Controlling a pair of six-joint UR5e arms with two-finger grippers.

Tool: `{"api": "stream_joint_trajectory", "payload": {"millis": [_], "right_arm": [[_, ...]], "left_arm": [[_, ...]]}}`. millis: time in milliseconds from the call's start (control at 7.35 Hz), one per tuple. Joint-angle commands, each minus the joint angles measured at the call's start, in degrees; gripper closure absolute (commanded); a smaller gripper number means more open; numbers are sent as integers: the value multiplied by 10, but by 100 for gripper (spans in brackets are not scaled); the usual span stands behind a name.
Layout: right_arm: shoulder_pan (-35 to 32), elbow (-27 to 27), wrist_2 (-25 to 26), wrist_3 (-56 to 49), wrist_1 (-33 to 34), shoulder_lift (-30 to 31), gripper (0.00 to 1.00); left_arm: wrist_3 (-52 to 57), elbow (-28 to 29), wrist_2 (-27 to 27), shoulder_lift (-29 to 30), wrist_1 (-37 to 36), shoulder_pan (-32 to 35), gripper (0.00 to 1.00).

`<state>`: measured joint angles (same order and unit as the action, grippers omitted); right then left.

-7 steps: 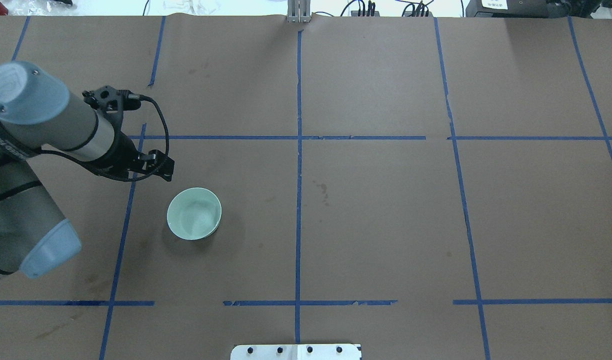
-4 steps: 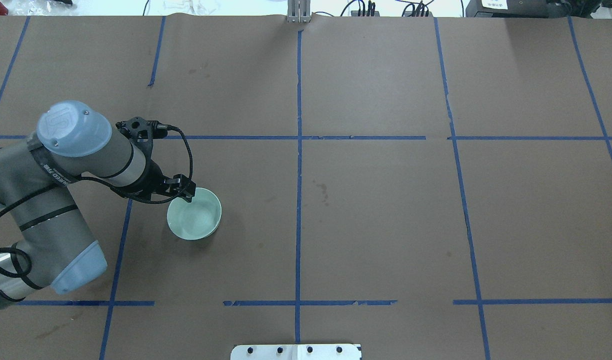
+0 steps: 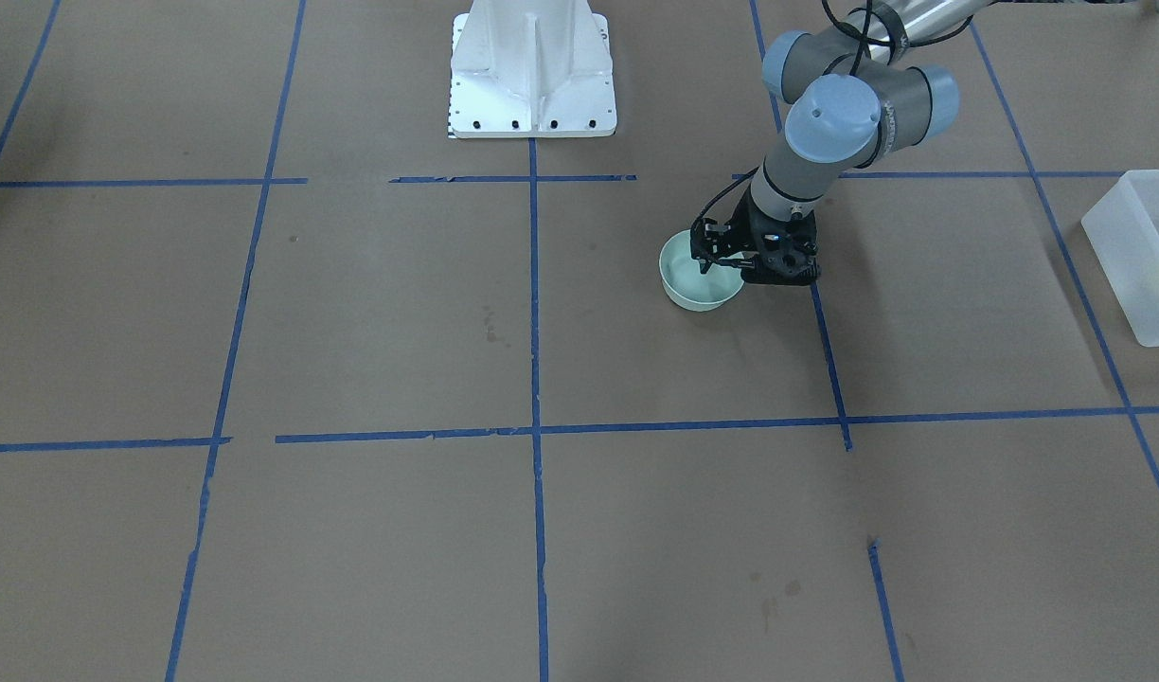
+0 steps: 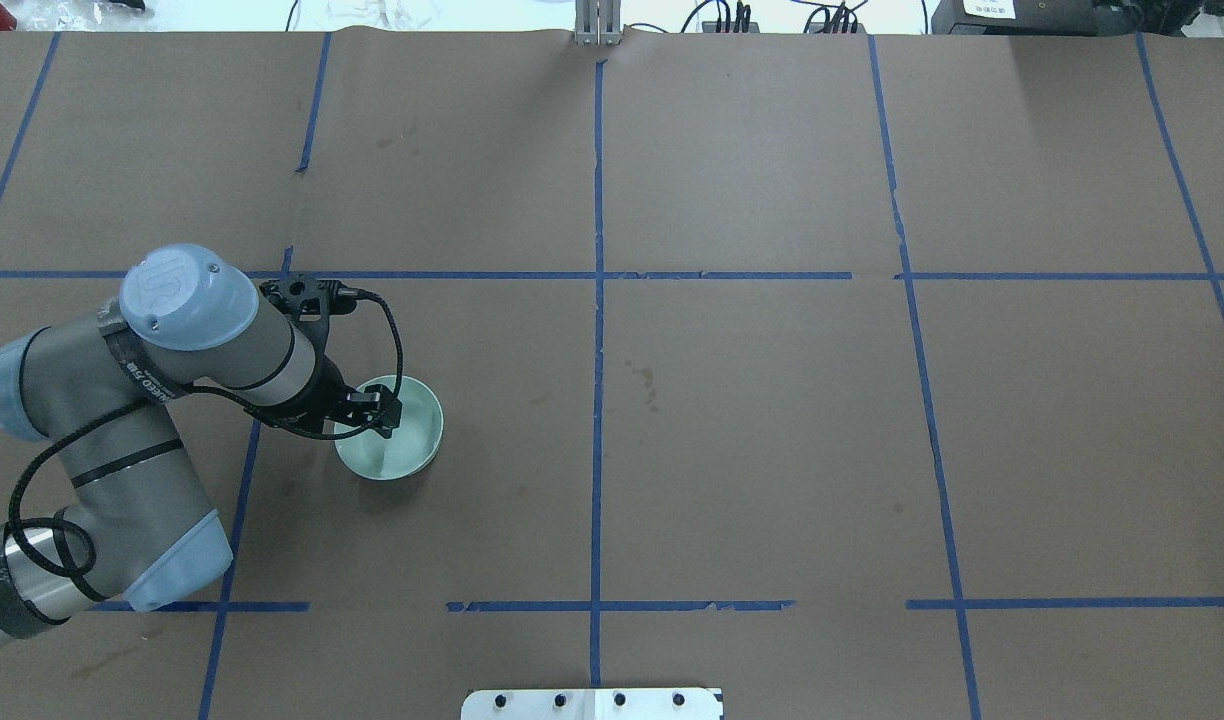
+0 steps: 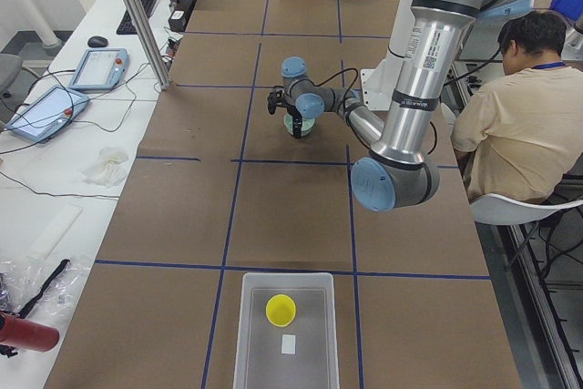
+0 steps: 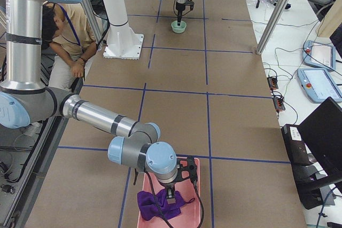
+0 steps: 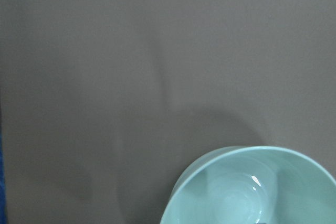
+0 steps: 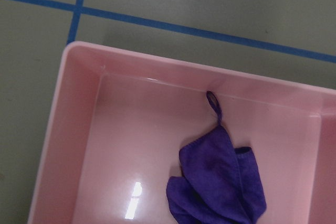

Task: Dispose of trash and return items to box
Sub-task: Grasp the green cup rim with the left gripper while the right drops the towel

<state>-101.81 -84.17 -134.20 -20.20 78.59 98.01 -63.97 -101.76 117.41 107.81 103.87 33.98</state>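
Note:
The pale mint-green bowl [image 4: 402, 445] stands upright on the brown table, left of centre, and shows in the front view [image 3: 695, 289] and the left wrist view [image 7: 252, 192]. My left gripper [image 4: 377, 412] is open at the bowl's far-left rim and points down, with one finger inside and one outside [image 3: 728, 265]. The yellow cup [image 5: 281, 310] stands inside the frosted white box [image 5: 250, 334], which also shows at the front view's right edge [image 3: 1133, 237]. My right gripper [image 6: 172, 193] hangs over a pink bin; I cannot tell whether it is open or shut.
The pink bin [image 8: 79, 129] holds a purple cloth [image 8: 220, 182] at the table's right end. The white robot base [image 3: 532, 66] stands at the middle of the near edge. A seated person [image 5: 528, 116] is beside the table. Blue tape lines cross the table.
My left arm has swung right and toward the robot, from beside the bowl's far-left side to its rim. The gripper now sits over the rim. The bowl has not moved.

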Motion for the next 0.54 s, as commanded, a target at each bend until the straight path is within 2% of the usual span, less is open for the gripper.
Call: {"api": "stream_joint_trajectory", "payload": {"millis": [0, 408], "right_arm": [[33, -28, -18, 72, -29, 1, 0], [59, -68, -67, 141, -30, 3, 0]], "left_arm": [[3, 2, -1, -1, 0, -3, 100], [5, -17, -5, -6, -1, 2, 100]]}}
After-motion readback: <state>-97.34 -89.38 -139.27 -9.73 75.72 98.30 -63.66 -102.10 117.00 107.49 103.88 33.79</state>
